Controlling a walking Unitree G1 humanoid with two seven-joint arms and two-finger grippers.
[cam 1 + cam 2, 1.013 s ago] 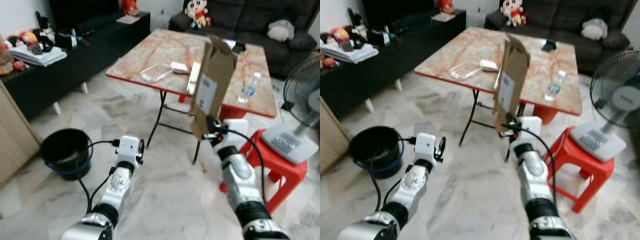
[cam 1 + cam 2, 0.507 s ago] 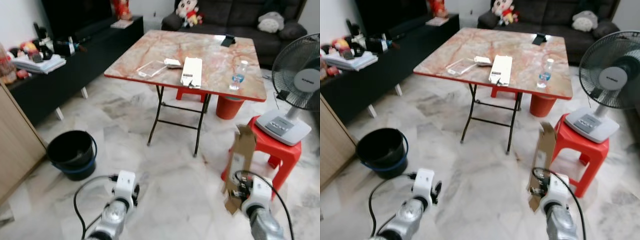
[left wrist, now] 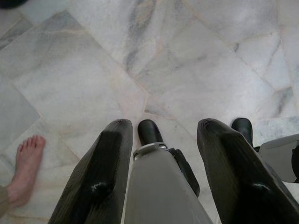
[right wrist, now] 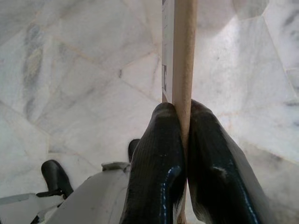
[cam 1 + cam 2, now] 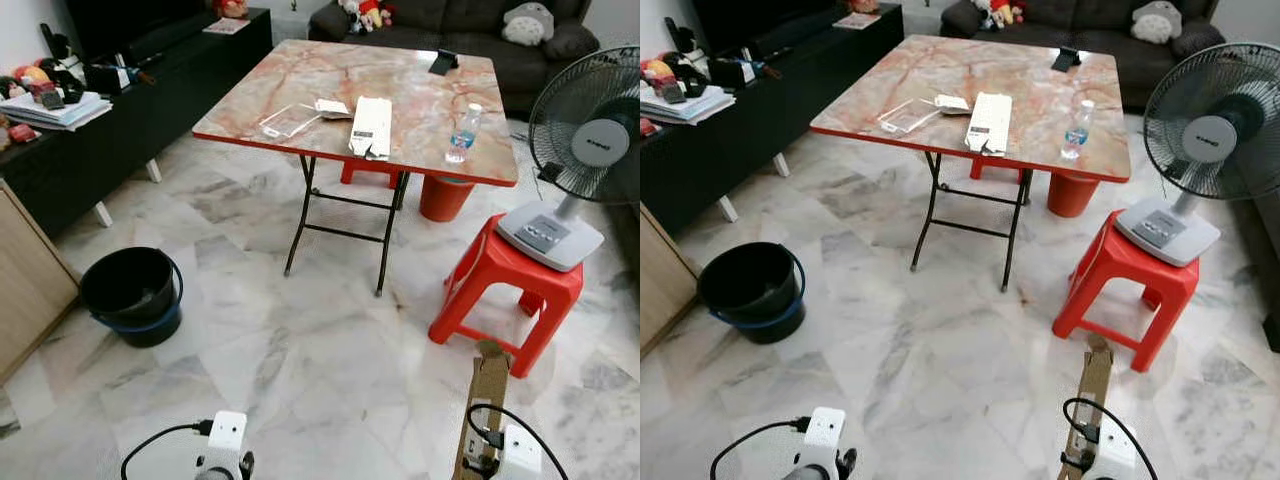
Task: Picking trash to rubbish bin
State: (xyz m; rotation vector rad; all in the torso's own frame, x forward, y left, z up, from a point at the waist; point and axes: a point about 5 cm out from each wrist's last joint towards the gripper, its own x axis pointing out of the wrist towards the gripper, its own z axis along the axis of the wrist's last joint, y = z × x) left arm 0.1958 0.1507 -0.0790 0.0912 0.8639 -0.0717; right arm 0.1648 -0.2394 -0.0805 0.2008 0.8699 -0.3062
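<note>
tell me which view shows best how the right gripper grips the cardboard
The right wrist view: both black fingers press flat on either side of the cardboard piece, seen edge-on, so the right gripper is plainly shut on it. The eye views show the cardboard rising from the bottom edge, the grip itself cut off.

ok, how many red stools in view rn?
2. One red stool stands beside the table under the fan base; a second stool, partly hidden, shows behind the table. More may be hidden.
</note>
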